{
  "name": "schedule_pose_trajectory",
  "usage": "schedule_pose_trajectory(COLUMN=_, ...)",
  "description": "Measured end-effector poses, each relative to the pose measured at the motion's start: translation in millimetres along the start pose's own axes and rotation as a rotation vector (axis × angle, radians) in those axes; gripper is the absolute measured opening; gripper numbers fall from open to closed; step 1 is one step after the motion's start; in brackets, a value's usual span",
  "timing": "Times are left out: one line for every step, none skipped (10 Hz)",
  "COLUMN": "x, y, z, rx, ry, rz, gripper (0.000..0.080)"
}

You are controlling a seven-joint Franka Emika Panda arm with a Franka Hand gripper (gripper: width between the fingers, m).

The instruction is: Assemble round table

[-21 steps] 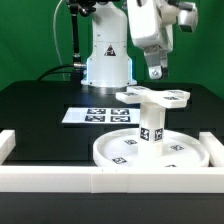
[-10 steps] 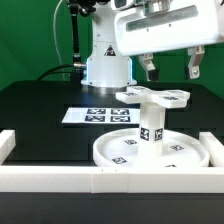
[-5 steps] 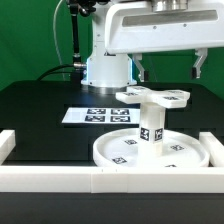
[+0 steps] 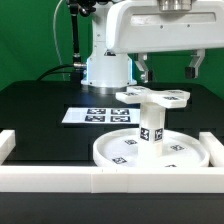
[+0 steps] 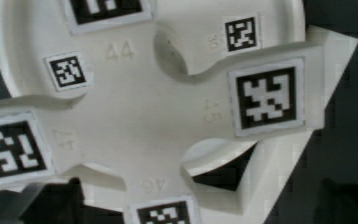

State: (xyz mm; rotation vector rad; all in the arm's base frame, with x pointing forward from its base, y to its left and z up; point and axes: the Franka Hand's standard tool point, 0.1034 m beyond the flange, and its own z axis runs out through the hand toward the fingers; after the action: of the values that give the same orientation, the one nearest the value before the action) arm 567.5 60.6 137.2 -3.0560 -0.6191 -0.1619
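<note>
The round table stands assembled at the front: the large rimmed round disc (image 4: 185,152) lies flat, the short cylindrical leg (image 4: 152,125) stands upright on its middle, and the cross-shaped foot (image 4: 152,97) sits on top of the leg. My gripper (image 4: 168,68) hangs just above and behind the foot. It is open wide and empty, with both fingers higher than the foot. In the wrist view the foot (image 5: 149,120) with its square tags fills the picture from close up.
The marker board (image 4: 95,115) lies on the black table behind the disc. Long white border bars (image 4: 60,178) run along the front, with side bars running back at both ends. The robot's white base (image 4: 108,60) stands at the back.
My gripper has turned from side-on to face-on above the foot, with its fingers spread wide. Over the last half second it has kept turning. The table parts have not moved.
</note>
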Motion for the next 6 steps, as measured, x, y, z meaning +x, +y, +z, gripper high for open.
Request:
schedule_pose_trajectory(x=-1.1, y=3.4, z=0.4, rx=-0.013, ry=-0.006, rz=-0.162, gripper=0.0649)
schedule_pose_trajectory(x=-2.5, y=5.8, z=1.7, rx=-0.016, ry=-0.011, rz=-0.269, gripper=0.0649)
schedule_pose_trajectory(x=-4.2, y=7.9, z=2.7, rx=-0.015, ry=-0.017, rz=-0.37, gripper=0.0649)
schedule_pose_trajectory(x=-6.0, y=10.5, z=3.2, rx=-0.013, ry=-0.022, rz=-0.431, gripper=0.0649)
schedule_pose_trajectory(x=-9.6, y=14.8, z=3.7, rx=-0.006, ry=-0.031, rz=-0.472, gripper=0.0649)
schedule_pose_trajectory(x=-10.2, y=16.8, z=3.7, rx=-0.011, ry=-0.036, rz=-0.541, gripper=0.0649)
